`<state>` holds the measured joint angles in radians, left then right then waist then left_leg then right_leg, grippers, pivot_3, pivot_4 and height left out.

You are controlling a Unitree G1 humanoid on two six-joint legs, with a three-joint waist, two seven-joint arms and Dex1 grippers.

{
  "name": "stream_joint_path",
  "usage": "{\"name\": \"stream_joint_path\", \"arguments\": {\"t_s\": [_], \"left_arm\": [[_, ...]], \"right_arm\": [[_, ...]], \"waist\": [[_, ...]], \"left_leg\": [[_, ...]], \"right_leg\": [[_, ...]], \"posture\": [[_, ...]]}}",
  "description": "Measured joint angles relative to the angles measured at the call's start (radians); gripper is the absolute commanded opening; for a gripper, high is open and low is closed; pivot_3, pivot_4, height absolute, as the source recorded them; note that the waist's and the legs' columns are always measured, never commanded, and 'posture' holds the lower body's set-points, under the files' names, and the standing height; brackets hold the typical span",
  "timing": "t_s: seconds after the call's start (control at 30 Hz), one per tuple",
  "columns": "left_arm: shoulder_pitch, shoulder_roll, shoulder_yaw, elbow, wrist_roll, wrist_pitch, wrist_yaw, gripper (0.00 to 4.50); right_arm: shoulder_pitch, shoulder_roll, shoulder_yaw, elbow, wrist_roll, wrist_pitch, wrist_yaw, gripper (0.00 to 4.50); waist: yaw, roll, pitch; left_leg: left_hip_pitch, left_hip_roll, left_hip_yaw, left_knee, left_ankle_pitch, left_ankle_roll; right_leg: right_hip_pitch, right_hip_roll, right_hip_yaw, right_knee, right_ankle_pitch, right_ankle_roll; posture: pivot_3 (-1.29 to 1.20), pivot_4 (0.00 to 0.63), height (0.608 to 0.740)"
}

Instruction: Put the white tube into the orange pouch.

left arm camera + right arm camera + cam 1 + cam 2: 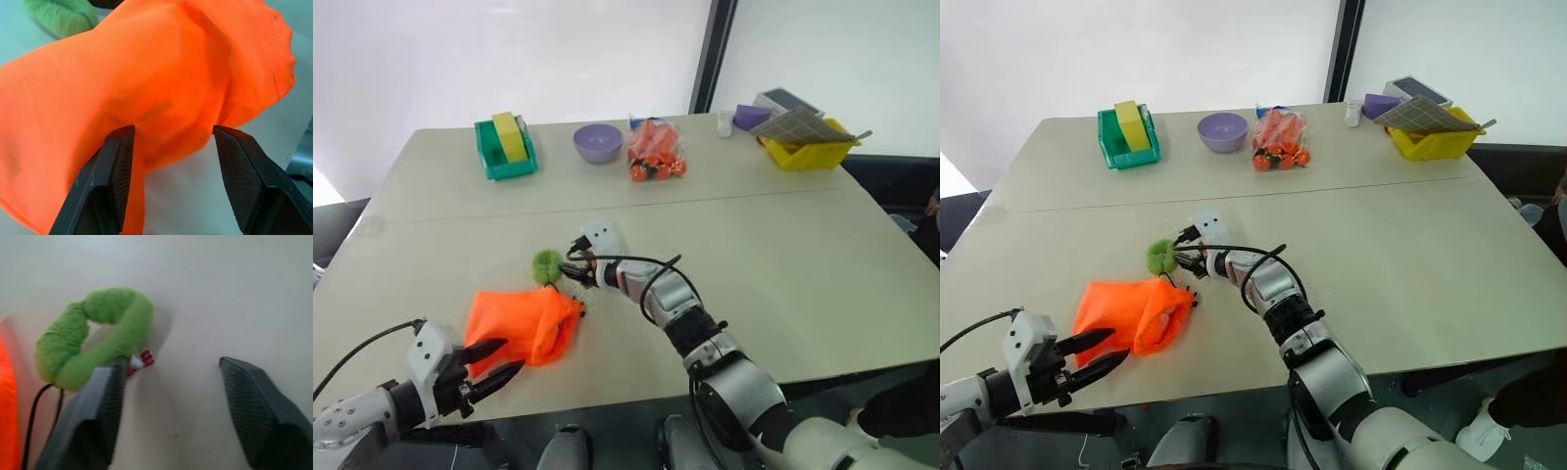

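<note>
Apparently we have the orange pouch (pixel 529 326) lying flat near the front edge of the tabletop (pixel 803 274), its gathered mouth turned toward our right arm. Our left pincer (pixel 502 364) stands with its fingers (pixel 117 161) spread at the closed end of the pouch, the fabric bunched between them but not clamped; we judge it sits there to steady the bag or to take hold of it. Our right pincer (pixel 168 396) is also parted and empty, hovering just past the pouch mouth beside the green pull (pixel 546 263) on its black cord (pixel 36 404), perhaps to draw the opening wider.

As for the white tube, we cannot pick it out. A pale patch shows at the pouch mouth in the right eye view, yet we cannot tell whether that is the tube.

Along the far edge, the green bin (pixel 504 157) holds a yellow block (pixel 508 135), the purple bowl (pixel 598 143) looks empty, a clear bag (pixel 656 152) holds orange-red items, and the yellow bin (pixel 808 149) carries a grey mat (pixel 798 124).
</note>
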<state>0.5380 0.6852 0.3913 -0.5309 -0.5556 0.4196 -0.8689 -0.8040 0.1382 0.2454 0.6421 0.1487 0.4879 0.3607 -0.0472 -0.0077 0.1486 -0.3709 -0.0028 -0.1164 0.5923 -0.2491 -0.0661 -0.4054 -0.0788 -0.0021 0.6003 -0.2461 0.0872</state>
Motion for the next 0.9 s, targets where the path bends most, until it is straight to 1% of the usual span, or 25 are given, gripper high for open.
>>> {"name": "stream_joint_path", "arguments": {"t_s": [0.03, 0.07, 0.1, 0.13, 0.23, 0.3, 0.33, 0.37, 0.4, 0.43, 0.5, 0.53, 0.63, 0.67, 0.7, 0.73, 0.83, 0.9], "left_arm": [[0.003, -0.002, 0.001, -0.002, -0.002, 0.0, 0.001, 2.72], [0.005, -0.003, 0.004, -0.004, -0.004, 0.001, 0.001, 2.72], [0.005, -0.01, 0.016, -0.009, -0.016, 0.005, 0.003, 2.72], [0.002, -0.015, 0.027, -0.016, -0.029, 0.007, 0.006, 2.72], [-0.022, -0.023, 0.085, -0.035, -0.123, 0.052, 0.031, 2.72], [-0.043, -0.019, 0.141, -0.035, -0.215, 0.108, 0.052, 2.72], [-0.054, -0.013, 0.176, -0.035, -0.269, 0.139, 0.067, 3.23], [-0.065, 0.0, 0.206, -0.034, -0.33, 0.176, 0.077, 3.57], [-0.074, 0.012, 0.23, -0.033, -0.377, 0.202, 0.085, 4.04], [-0.08, 0.022, 0.25, -0.033, -0.414, 0.222, 0.089, 4.49], [-0.089, 0.036, 0.272, -0.033, -0.459, 0.25, 0.104, 4.5], [-0.101, 0.038, 0.272, -0.033, -0.465, 0.26, 0.117, 4.5], [-0.151, 0.036, 0.268, -0.027, -0.464, 0.263, 0.158, 4.5], [-0.191, 0.036, 0.253, -0.016, -0.443, 0.263, 0.187, 4.5], [-0.243, 0.036, 0.225, 0.004, -0.406, 0.26, 0.23, 4.5], [-0.281, 0.032, 0.201, 0.022, -0.376, 0.256, 0.264, 4.5], [-0.427, -0.016, 0.077, 0.077, -0.28, 0.266, 0.392, 4.5], [-0.482, -0.039, -0.006, 0.087, -0.236, 0.273, 0.433, 4.5]], "right_arm": [[0.0, 0.0, 0.0, 0.006, 0.0, -0.006, 0.002, 1.23], [0.0, 0.0, 0.0, 0.011, 0.0, -0.012, 0.005, 0.6], [0.0, 0.0, 0.003, 0.013, 0.0, -0.014, 0.012, 0.1], [0.0, 0.0, 0.006, 0.013, 0.0, -0.015, 0.019, 0.04], [0.001, 0.0, 0.009, 0.004, 0.006, -0.022, 0.038, 0.04], [0.002, -0.001, 0.011, -0.027, 0.011, -0.023, 0.044, 0.04], [0.003, -0.001, 0.015, -0.056, 0.01, -0.025, 0.046, 0.0], [0.012, -0.003, 0.02, -0.096, 0.01, -0.031, 0.05, 0.0], [0.027, -0.005, 0.024, -0.134, 0.011, -0.036, 0.058, 0.0], [0.044, -0.005, 0.026, -0.164, 0.012, -0.036, 0.066, 0.25], [0.093, -0.008, 0.023, -0.231, 0.021, -0.014, 0.085, 0.84], [0.121, -0.013, 0.025, -0.266, 0.026, 0.003, 0.1, 1.48], [0.159, -0.043, 0.029, -0.333, 0.028, 0.033, 0.119, 2.85], [0.17, -0.054, 0.027, -0.359, 0.027, 0.038, 0.119, 3.45], [0.181, -0.059, 0.026, -0.387, 0.026, 0.044, 0.118, 3.87], [0.184, -0.058, 0.028, -0.405, 0.026, 0.049, 0.117, 3.87], [0.207, -0.065, 0.024, -0.454, 0.022, 0.056, 0.108, 3.87], [0.221, -0.071, 0.02, -0.467, 0.021, 0.057, 0.097, 3.87]], "waist": [[0.0, 0.0, 0.0], [-0.001, 0.0, 0.0], [-0.003, 0.0, 0.0], [-0.003, 0.0, 0.0], [-0.003, 0.0, 0.0], [-0.003, 0.0, 0.0], [-0.003, 0.0, 0.0], [-0.003, 0.0, 0.0], [-0.003, 0.0, 0.0], [-0.003, 0.0, 0.0], [-0.003, 0.0, 0.0], [-0.001, 0.0, 0.0], [0.004, 0.0, 0.0], [0.006, 0.0, 0.0], [0.006, 0.0, 0.0], [0.005, 0.0, 0.0], [0.004, -0.001, -0.001], [0.003, -0.001, -0.001]], "left_leg": [[0.0, 0.0, 0.0, 0.0, 0.0, 0.0], [0.0, 0.0, 0.0, 0.0, 0.0, 0.0], [0.0, 0.0, 0.0, 0.0, 0.0, 0.0], [-0.001, 0.0, 0.0, 0.0, 0.0, 0.0], [-0.001, 0.0, 0.0, 0.0, 0.0, 0.0], [-0.001, 0.0, -0.001, 0.0, 0.0, 0.0], [-0.001, 0.0, -0.001, 0.0, 0.0, 0.0], [-0.001, 0.0, -0.001, 0.0, 0.0, 0.0], [-0.001, 0.0, -0.001, 0.0, 0.0, 0.0], [0.0, 0.0, -0.001, 0.0, 0.0, 0.0], [0.0, 0.0, -0.001, 0.0, 0.0, 0.0], [-0.001, 0.0, -0.001, 0.0, 0.0, 0.0], [0.0, 0.0, -0.001, 0.001, 0.0, 0.0], [0.001, 0.0, -0.001, 0.001, 0.0, 0.0], [0.001, 0.0, -0.001, 0.001, 0.0, 0.0], [0.001, 0.0, -0.001, 0.001, 0.0, 0.0], [0.002, 0.0, -0.001, 0.001, 0.001, -0.001], [0.002, 0.0, -0.001, 0.001, 0.001, -0.001]], "right_leg": [[0.0, 0.0, 0.0, 0.0, 0.0, 0.0], [0.0, 0.0, 0.0, 0.0, 0.0, 0.0], [0.0, 0.0, 0.0, 0.0, 0.0, 0.0], [0.0, 0.0, 0.0, 0.0, 0.0, 0.0], [0.001, 0.0, 0.0, 0.001, 0.0, 0.0], [0.001, 0.0, 0.0, 0.002, 0.0, 0.0], [0.001, 0.0, 0.0, 0.002, 0.0, 0.0], [0.001, 0.0, 0.0, 0.002, 0.0, 0.0], [0.001, 0.001, 0.0, 0.002, 0.0, 0.0], [0.001, 0.001, 0.0, 0.002, 0.0, 0.001], [0.002, 0.0, 0.0, 0.001, 0.0, 0.001], [0.002, 0.0, 0.0, 0.001, 0.0, 0.001], [0.001, 0.001, 0.0, 0.002, 0.0, 0.001], [0.001, 0.0, 0.0, 0.002, 0.0, 0.001], [0.001, 0.001, 0.0, 0.002, 0.0, 0.001], [0.003, 0.001, 0.0, 0.003, 0.0, 0.001], [0.004, 0.002, 0.0, 0.003, 0.001, 0.0], [0.004, 0.002, 0.0, 0.003, 0.001, 0.0]], "posture": [[0.0, 0.15, 0.74], [0.0, 0.15, 0.74], [0.0, 0.15, 0.74], [0.0, 0.15, 0.74], [0.0, 0.15, 0.74], [0.0, 0.15, 0.74], [0.0, 0.15, 0.74], [0.0, 0.15, 0.74], [0.0, 0.15, 0.74], [0.0, 0.15, 0.74], [0.0, 0.15, 0.74], [0.0, 0.15, 0.74], [0.0, 0.15, 0.74], [0.0, 0.15, 0.74], [0.0, 0.15, 0.74], [0.0, 0.15, 0.74], [0.0, 0.15, 0.74], [0.0, 0.15, 0.74]]}}
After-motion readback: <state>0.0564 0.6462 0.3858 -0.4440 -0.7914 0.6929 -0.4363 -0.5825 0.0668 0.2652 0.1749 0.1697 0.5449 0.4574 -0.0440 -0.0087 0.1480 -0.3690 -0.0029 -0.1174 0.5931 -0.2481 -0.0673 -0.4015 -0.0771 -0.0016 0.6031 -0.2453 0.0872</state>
